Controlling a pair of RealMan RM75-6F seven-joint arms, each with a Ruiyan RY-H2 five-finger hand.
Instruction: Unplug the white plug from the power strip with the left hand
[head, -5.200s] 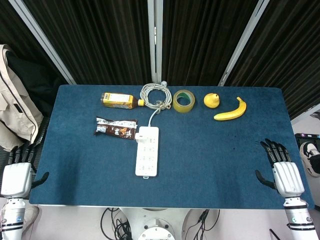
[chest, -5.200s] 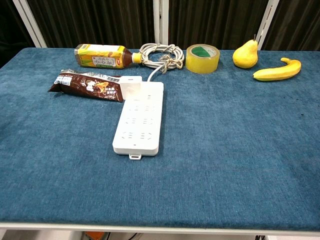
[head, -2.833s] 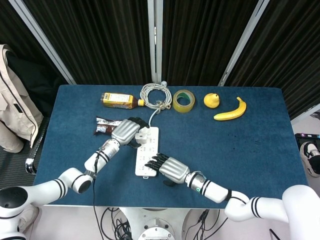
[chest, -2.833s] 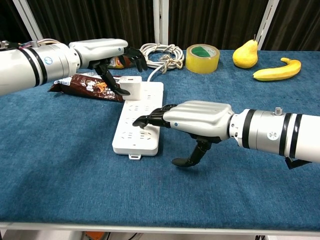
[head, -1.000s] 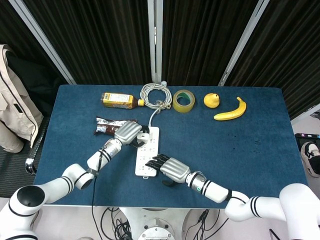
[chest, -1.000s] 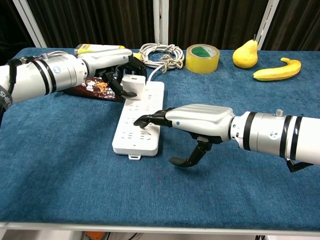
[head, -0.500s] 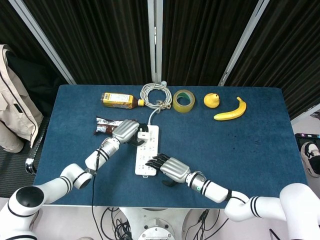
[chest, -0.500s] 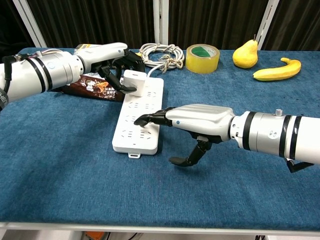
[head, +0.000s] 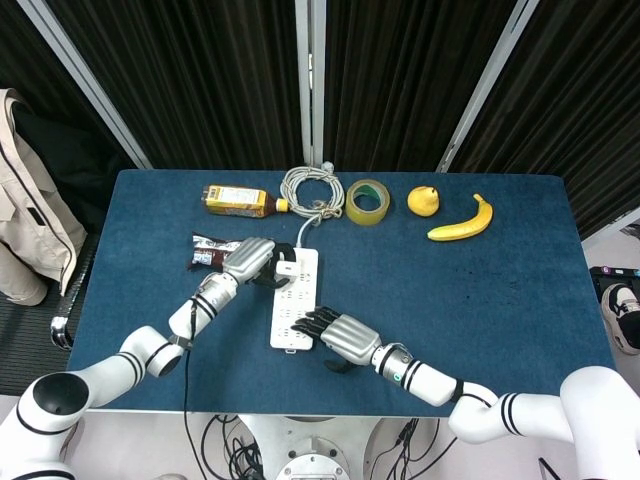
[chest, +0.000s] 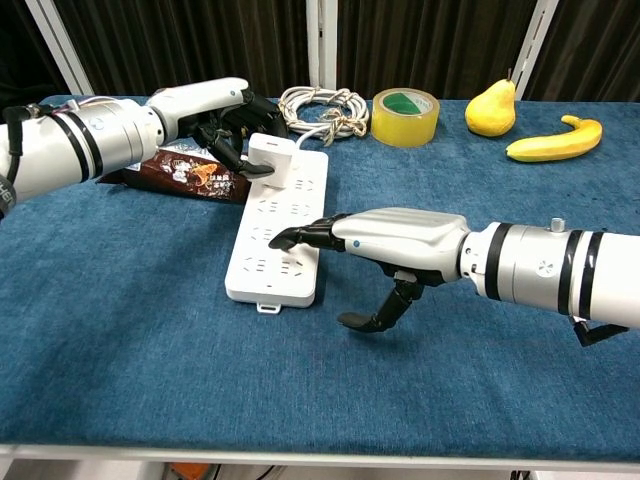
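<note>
Up near the far end of the strip (chest: 279, 226), the left robot hand (chest: 215, 112) grips the plug (chest: 271, 153), dark fingers (chest: 232, 155) wrapped round its sides; in the chest view the plug sits tilted and looks raised off the strip's top face, though whether its pins are fully clear cannot be told. Seen from the head view, the same left robot hand (head: 250, 260) lies at the strip's (head: 294, 303) upper left corner with the plug (head: 287, 268) just beside its fingertips. Its cord (chest: 310, 139) runs back from that end to the coiled bundle (chest: 317, 108) at the rear of the table (chest: 140, 330). The right robot hand (chest: 385, 243) holds nothing: its fingers (chest: 297, 237) are stretched out flat and press on the near half of the strip, while the thumb hangs down toward the cloth to the right of it. A snack bar (chest: 180, 169) lies under and just behind the left forearm, touching the strip's left edge as far as can be seen. Along the back sit a bottle (head: 236, 200) on its side, a tape roll (chest: 405, 116), a pear (chest: 491, 109) and a banana (chest: 557, 142), well apart from both hands.
</note>
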